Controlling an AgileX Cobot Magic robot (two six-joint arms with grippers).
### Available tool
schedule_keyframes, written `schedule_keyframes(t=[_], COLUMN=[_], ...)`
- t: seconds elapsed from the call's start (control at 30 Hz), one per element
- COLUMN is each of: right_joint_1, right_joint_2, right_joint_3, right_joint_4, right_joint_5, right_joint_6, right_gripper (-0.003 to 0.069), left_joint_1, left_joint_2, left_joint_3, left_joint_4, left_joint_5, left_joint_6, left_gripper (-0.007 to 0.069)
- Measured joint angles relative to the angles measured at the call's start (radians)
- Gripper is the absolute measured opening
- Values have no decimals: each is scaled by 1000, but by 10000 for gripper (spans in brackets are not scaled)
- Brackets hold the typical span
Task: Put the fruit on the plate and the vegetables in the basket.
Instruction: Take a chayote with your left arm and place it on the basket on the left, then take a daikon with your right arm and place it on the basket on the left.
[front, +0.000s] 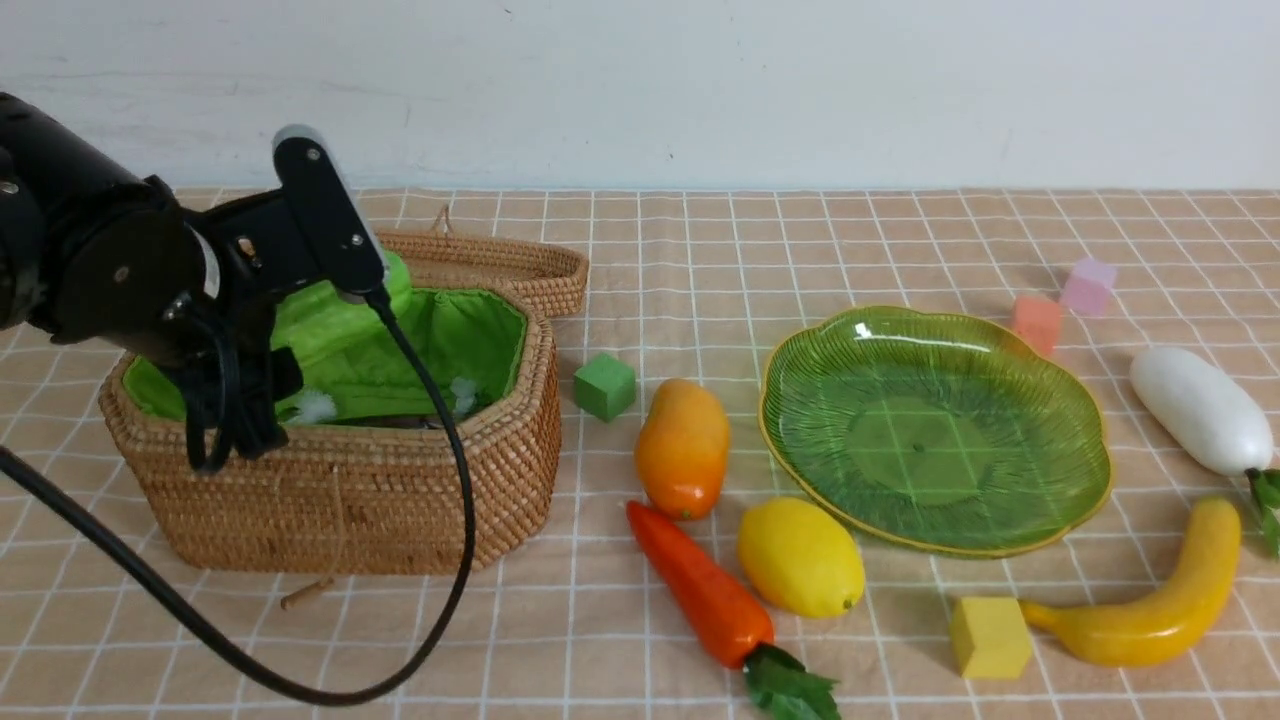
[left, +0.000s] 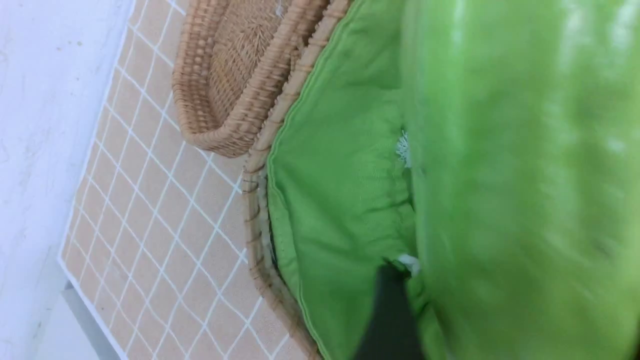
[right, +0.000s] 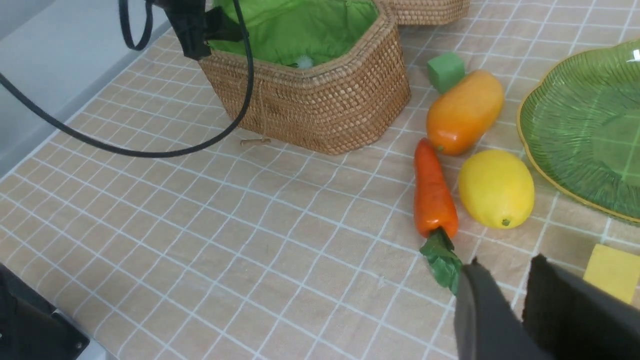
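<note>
**Worktop status: left arm at basket, sorting items in the open**

A worktop covered in beige checked cloth (front: 900, 230) runs back to a plain white wall.

1. The basket (front: 350, 500) stands toward the left edge. Its lid (front: 500, 265) is hinged back toward the far edge.
2. The left gripper (front: 245, 400) hangs over the basket opening, and its black cable loops across the basket front. In the left wrist view the gourd (left: 525, 175) is a blurred green mass beside one dark finger (left: 390, 320). Whether the jaws clamp it cannot be told.
3. The plate (front: 935, 430) lies right of centre with nothing on it.
4. A green cube (front: 604, 386) sits between the basket and the mango (front: 683, 447), whose long axis runs from near edge to far edge.
5. The carrot (front: 705, 590) lies diagonally, tip just beside the mango and leaves toward the near edge. The lemon (front: 800, 557) lies just beside it, near the plate rim.
6. The banana (front: 1150, 600) curves along the near right corner, one end against a yellow cube (front: 990, 637).
7. The radish (front: 1200, 410) lies at the right edge, leaves pointing to the near edge.
8. An orange cube (front: 1036, 322) and a pink cube (front: 1088, 285) sit beyond the plate.
9. The right gripper (right: 507, 270) hovers high up, out of the front view, jaws slightly apart and holding nothing.
</note>
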Motion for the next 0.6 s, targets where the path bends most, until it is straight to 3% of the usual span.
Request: schedule_keyframes(t=[0.03, 0.1, 0.23, 0.33, 0.43, 0.57, 0.6], right_joint_1=[0, 0, 0, 0, 0, 0, 0], right_joint_2=[3, 18, 108, 224, 311, 425, 447], right_joint_3=[0, -3, -57, -124, -166, -212, -221], right_joint_4=[2, 4, -18, -53, -60, -60, -60], right_joint_5=[-3, -6, 38, 84, 116, 153, 158], right_joint_6=[0, 0, 0, 0, 4, 14, 16], right_gripper=[162, 162, 162, 162, 162, 162, 162], left_joint_1=[0, 0, 0, 0, 0, 0, 0], left_joint_2=[3, 2, -43, -147, -241, -368, -402], left_joint_3=[0, 0, 0, 0, 0, 3, 13], left_joint_4=[4, 3, -71, -256, -376, -456, -478], left_joint_5=[0, -2, -3, 1, 38, 115, 127], left_joint_6=[0, -1, -101, -368, -556, -611, -599], left_gripper=[605, 644, 643, 510, 316, 11, -13])
